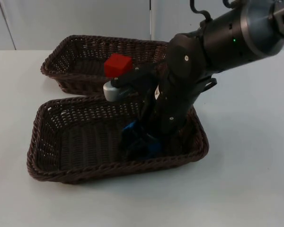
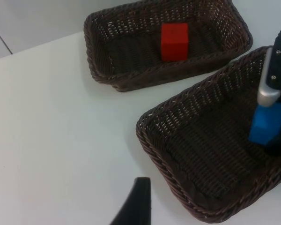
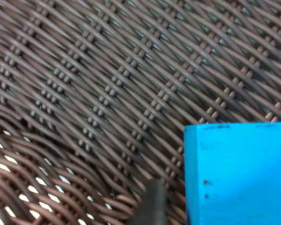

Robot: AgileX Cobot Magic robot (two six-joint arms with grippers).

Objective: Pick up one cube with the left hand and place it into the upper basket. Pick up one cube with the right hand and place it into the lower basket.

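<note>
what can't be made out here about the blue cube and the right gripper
- Right gripper fingers: in the top view the arm's own body covers them, so open or shut is unclear.
- Blue cube: cut off by the right wrist view's edge; whether it rests on the lower basket floor is unclear.
- Left gripper: one fingertip only, cut off by the frame edge.

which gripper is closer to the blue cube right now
Right. The right gripper is down inside the lower basket at the blue cube. The left gripper waits over the bare table, outside that basket.
</note>
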